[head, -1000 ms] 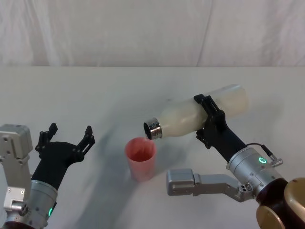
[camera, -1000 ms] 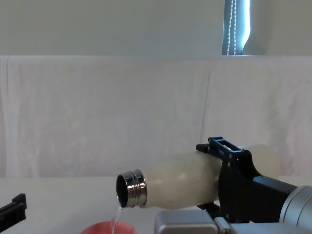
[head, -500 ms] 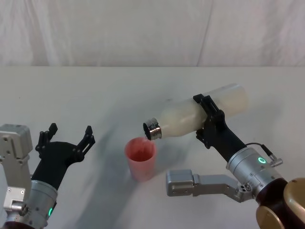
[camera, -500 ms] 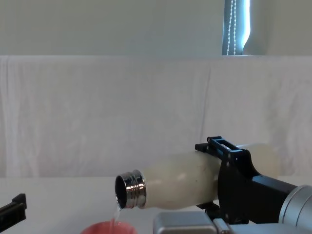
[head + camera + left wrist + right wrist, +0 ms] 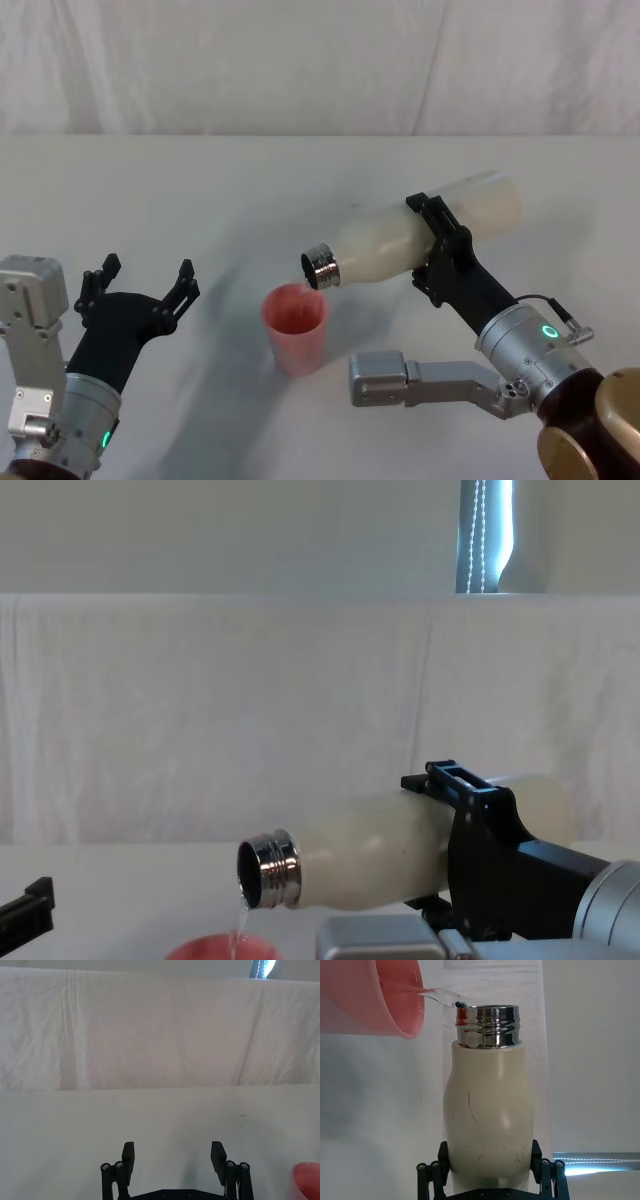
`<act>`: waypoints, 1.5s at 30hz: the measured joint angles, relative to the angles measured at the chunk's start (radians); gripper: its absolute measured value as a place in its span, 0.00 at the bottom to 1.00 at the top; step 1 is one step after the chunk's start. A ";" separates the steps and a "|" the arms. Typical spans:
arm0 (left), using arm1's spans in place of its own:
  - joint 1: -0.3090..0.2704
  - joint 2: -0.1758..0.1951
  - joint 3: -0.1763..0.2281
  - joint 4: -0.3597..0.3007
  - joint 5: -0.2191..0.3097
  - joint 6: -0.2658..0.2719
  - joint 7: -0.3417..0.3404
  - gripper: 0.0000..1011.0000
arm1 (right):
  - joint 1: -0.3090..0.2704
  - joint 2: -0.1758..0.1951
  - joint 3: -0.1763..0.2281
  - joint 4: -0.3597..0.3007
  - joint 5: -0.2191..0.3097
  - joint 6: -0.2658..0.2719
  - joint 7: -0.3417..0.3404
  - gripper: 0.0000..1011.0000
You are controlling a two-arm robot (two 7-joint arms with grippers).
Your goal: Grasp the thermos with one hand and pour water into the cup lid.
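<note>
Thermos, clamped mid-body in the right gripper and tipped above the table's middle, trickles water into the cup lid below its neck; steeper tilt risks overshooting the rim; left gripper idles spread near the front-left edge.

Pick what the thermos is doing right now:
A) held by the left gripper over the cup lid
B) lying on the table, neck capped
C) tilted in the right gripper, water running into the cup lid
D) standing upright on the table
C: the right gripper clamps the thermos tilted neck-down, and a thin stream of water falls from its open neck into the cup lid; the left gripper sits open, off to the side.
</note>
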 joint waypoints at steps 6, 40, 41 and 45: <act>0.000 0.000 0.000 0.000 0.000 0.000 0.000 0.99 | 0.001 0.000 0.000 0.001 0.000 -0.001 -0.002 0.95; 0.000 0.000 0.000 0.000 0.000 0.000 0.000 0.99 | -0.044 -0.038 0.039 -0.003 0.107 -0.035 -0.022 0.95; 0.000 0.000 0.000 0.000 0.000 0.000 0.000 0.99 | -0.045 -0.039 0.039 -0.004 0.108 -0.035 -0.022 0.95; 0.000 0.000 0.000 0.000 0.000 0.000 0.000 0.99 | -0.049 -0.042 0.041 -0.005 0.109 -0.036 -0.022 0.95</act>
